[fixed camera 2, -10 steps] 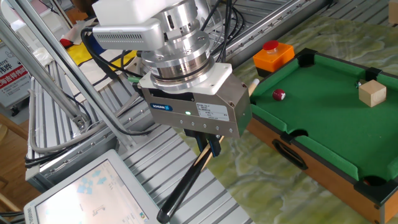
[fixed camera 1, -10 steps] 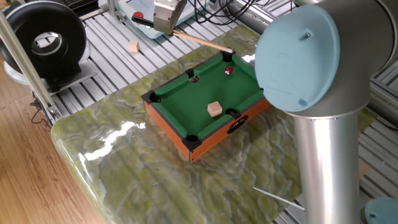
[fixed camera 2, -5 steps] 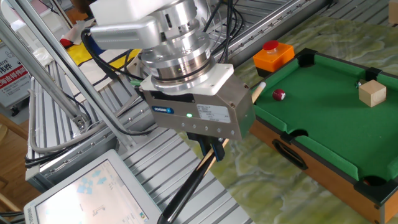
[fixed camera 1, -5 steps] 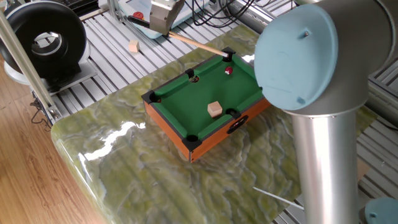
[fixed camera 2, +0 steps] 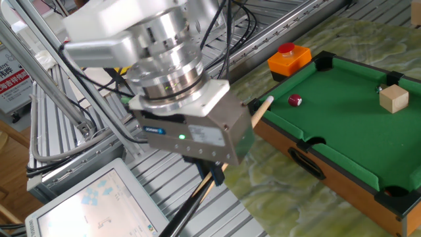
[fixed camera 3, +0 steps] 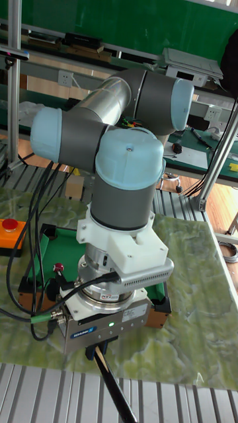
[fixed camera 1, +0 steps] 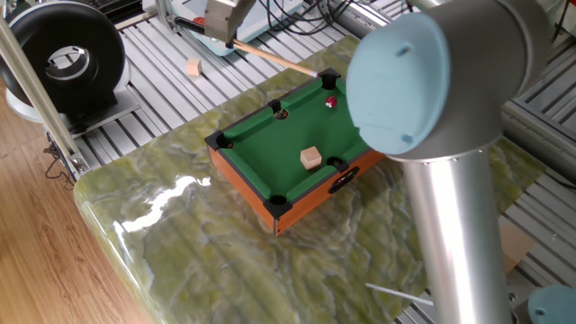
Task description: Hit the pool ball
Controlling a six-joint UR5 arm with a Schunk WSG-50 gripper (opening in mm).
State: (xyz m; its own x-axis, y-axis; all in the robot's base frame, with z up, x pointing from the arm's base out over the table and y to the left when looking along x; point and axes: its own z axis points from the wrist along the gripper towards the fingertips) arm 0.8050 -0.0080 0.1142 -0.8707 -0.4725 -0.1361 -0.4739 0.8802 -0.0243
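Observation:
The pool ball [fixed camera 2: 295, 100] is tiny, glossy and dark red. It lies on the green felt of the small pool table [fixed camera 2: 342, 141] near the left end, also seen as pool ball [fixed camera 1: 330, 102] and pool ball [fixed camera 3: 58, 268]. My gripper [fixed camera 2: 212, 174] hangs off the table's left end, shut on a cue stick [fixed camera 2: 262, 110]. The cue's pale tip points at the ball from just outside the rim, a short gap away. Its dark handle [fixed camera 3: 116, 391] sticks out behind the gripper [fixed camera 3: 98, 350]. The gripper [fixed camera 1: 225, 38] sits at the top edge of one fixed view.
A tan wooden cube [fixed camera 2: 393, 99] stands on the felt near the far side pocket. A red button on an orange box [fixed camera 2: 289, 58] sits beside the table's corner. A loose cube [fixed camera 1: 193, 67] lies on the metal slats. A tablet screen [fixed camera 2: 92, 204] lies below the gripper.
The gripper has drawn back from the pool table, pulling the cue tip off the rim. The ball and the cube have not moved.

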